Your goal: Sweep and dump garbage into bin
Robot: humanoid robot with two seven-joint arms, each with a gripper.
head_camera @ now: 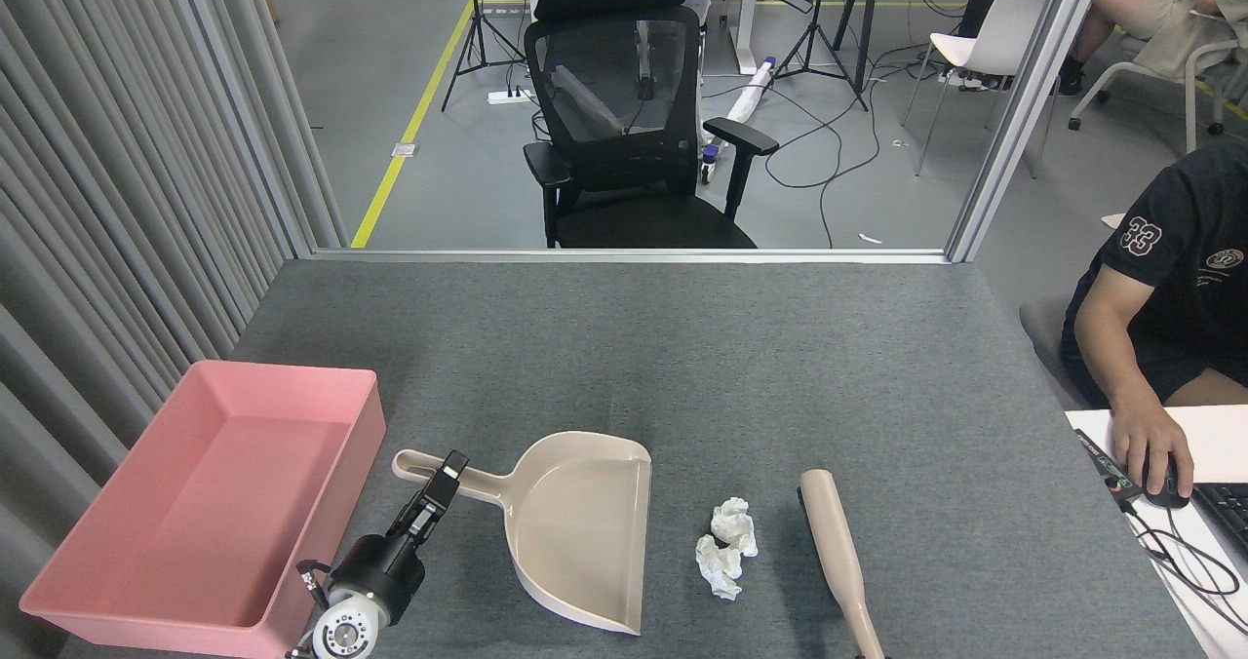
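Note:
Two crumpled white wads of garbage (pixel 726 545) lie touching each other on the grey table, between a beige dustpan (pixel 580 532) on their left and a beige brush (pixel 837 557) on their right. My left gripper (pixel 447 472) is shut on the dustpan's handle, near its middle. The pan's open mouth faces the wads, a short gap away. The brush runs off the bottom edge of the view, and my right gripper is out of view. The pink bin (pixel 363 415) stands empty at the front left, beside my left arm.
A person sits at the right with a hand (pixel 1150 449) on a mouse at a white desk. Beyond the table's far edge stands a black office chair (pixel 634 123). Grey curtains (pixel 117 201) line the left side.

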